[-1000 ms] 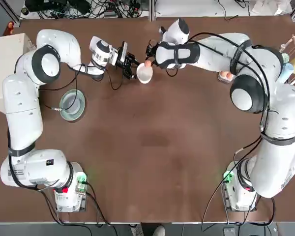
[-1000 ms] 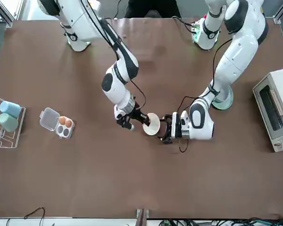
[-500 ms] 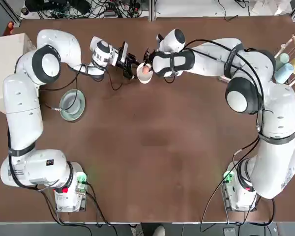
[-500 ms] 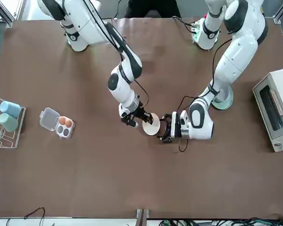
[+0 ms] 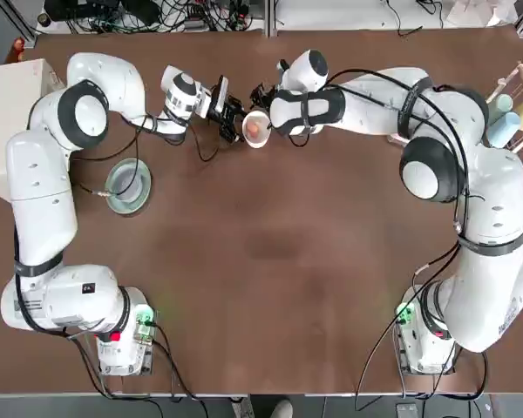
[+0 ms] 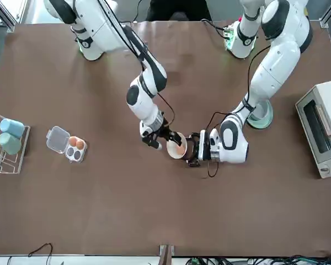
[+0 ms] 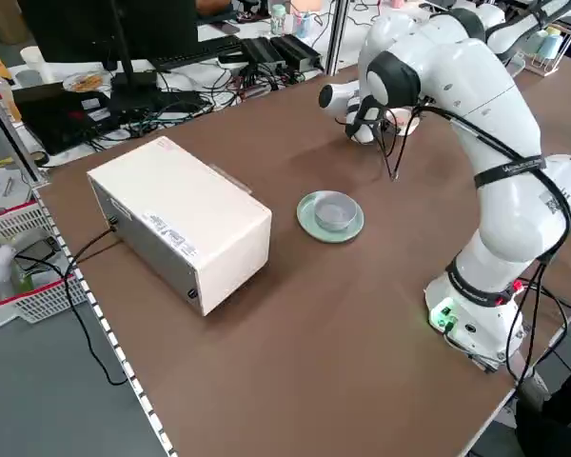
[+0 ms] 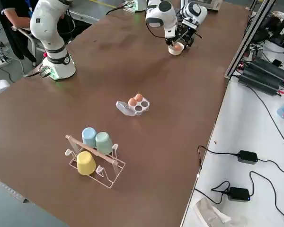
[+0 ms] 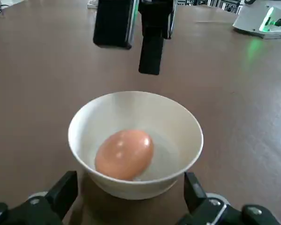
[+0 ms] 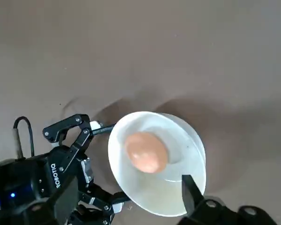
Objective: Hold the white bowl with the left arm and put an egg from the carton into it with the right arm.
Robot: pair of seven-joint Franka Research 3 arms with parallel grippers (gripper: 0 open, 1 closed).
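The egg (image 9: 125, 154) lies loose inside the bowl (image 9: 135, 140), at the table's far side from the bases, so the main job looks done. The right gripper (image 10: 124, 201) hangs just above the bowl, fingers spread wide, holding nothing. The left gripper (image 9: 131, 201) has its fingers either side of the bowl's base; whether they actually press it, I can't tell. Two eggs sit in the carton (image 6: 67, 145), side by side. What's left, I'd say: both arms let go and back off.
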